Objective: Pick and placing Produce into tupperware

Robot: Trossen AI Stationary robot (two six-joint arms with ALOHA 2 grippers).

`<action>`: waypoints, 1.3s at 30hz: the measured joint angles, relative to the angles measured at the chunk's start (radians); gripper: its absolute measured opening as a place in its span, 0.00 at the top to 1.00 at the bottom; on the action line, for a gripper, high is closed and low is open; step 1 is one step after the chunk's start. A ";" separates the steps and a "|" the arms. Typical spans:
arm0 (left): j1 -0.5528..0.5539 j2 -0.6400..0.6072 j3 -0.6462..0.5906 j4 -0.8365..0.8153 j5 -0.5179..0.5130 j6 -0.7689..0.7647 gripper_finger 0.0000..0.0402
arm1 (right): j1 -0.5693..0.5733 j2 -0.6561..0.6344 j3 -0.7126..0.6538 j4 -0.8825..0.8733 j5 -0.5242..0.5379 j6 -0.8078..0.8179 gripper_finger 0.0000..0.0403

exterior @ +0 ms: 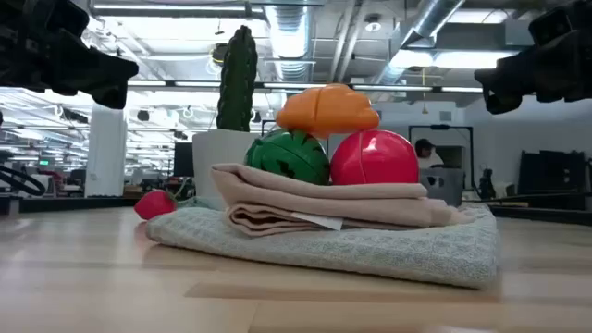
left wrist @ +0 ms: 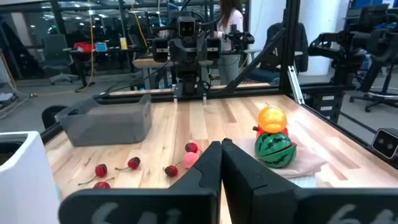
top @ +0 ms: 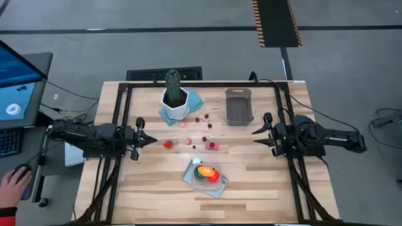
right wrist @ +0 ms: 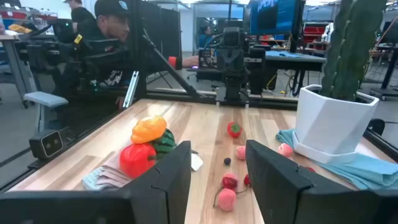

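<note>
Three round pieces of produce, orange (top: 203,170), green (top: 199,175) and red (top: 213,177), sit on a folded cloth (top: 191,178) near the table's front middle. Small red and pink berry bits (top: 210,145) lie scattered on the wood between the cloth and the far side. The grey tupperware (top: 239,105) stands at the far right of centre, with nothing visible in it. My left gripper (top: 151,139) hovers shut at the table's left, pointing right. My right gripper (top: 256,135) hovers open at the right, pointing left. Neither touches anything.
A tall green cactus in a white hexagonal pot (top: 175,100) stands on a blue cloth (top: 195,100) at the far middle-left, close to the berries. A black frame (top: 122,113) runs along the table's left, right and far sides. Bare wood lies near the front edge.
</note>
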 joint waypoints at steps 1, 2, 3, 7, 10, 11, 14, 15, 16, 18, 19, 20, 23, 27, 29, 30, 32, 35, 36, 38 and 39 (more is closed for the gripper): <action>0.000 0.000 0.000 0.000 0.000 0.001 1.00 | 0.000 0.000 0.000 0.000 0.000 0.000 0.56; 0.000 0.000 0.000 0.000 0.000 0.007 1.00 | 0.000 0.000 0.000 0.000 0.000 0.000 0.56; 0.000 0.000 0.000 0.000 0.000 0.012 1.00 | 0.000 0.000 0.000 0.000 0.000 0.000 0.56; 0.000 0.000 0.000 0.000 0.000 0.005 1.00 | 0.000 0.000 0.000 0.000 0.000 0.000 0.56; 0.000 0.000 0.000 0.000 0.000 0.000 1.00 | 0.000 0.000 0.000 0.000 0.000 0.000 0.56; 0.000 0.000 0.000 0.000 0.000 0.002 1.00 | 0.000 0.000 0.000 0.000 0.000 0.000 0.56; 0.000 0.000 0.000 0.000 0.000 0.013 1.00 | 0.000 0.000 0.000 0.000 0.000 0.000 0.56; 0.000 0.000 0.000 0.000 0.000 0.013 1.00 | 0.000 0.000 0.000 0.000 0.000 0.000 0.56; 0.000 0.000 0.000 0.000 0.000 0.010 1.00 | 0.000 0.000 0.000 0.000 0.000 0.000 0.56; 0.000 0.000 0.000 0.000 0.000 0.001 1.00 | 0.000 0.000 0.000 0.000 0.000 0.000 0.56; 0.000 0.000 0.000 0.000 0.000 0.000 1.00 | 0.000 0.000 0.000 0.000 0.000 0.000 0.56; 0.000 0.000 0.000 0.000 0.000 0.000 1.00 | 0.000 0.000 0.000 0.000 0.000 0.000 0.56; 0.000 0.000 0.000 0.000 0.000 0.009 1.00 | 0.000 0.000 0.000 0.000 0.000 0.000 0.56; 0.000 0.000 0.000 0.000 0.000 0.004 1.00 | 0.000 0.000 0.000 0.000 0.000 0.000 0.56; 0.000 0.000 0.000 0.000 0.000 0.012 1.00 | 0.000 0.000 0.000 0.000 0.000 0.000 0.56; 0.000 0.000 0.000 0.000 0.000 0.015 1.00 | 0.000 0.000 0.000 0.000 0.000 0.000 0.56; 0.000 0.000 0.000 0.000 0.000 0.017 1.00 | 0.000 0.000 0.000 0.000 0.000 0.000 0.56; 0.000 0.000 0.000 0.000 0.000 0.008 1.00 | 0.000 0.000 0.000 0.000 0.000 0.000 0.56; 0.000 0.000 0.000 0.000 0.000 0.007 1.00 | 0.000 0.000 0.000 0.000 0.000 0.000 0.56; 0.000 0.000 0.000 0.000 0.000 0.011 1.00 | 0.000 0.000 0.000 0.000 0.000 0.000 0.56; 0.000 0.000 0.000 0.000 0.000 0.018 1.00 | 0.000 0.000 0.000 0.000 0.000 0.000 0.56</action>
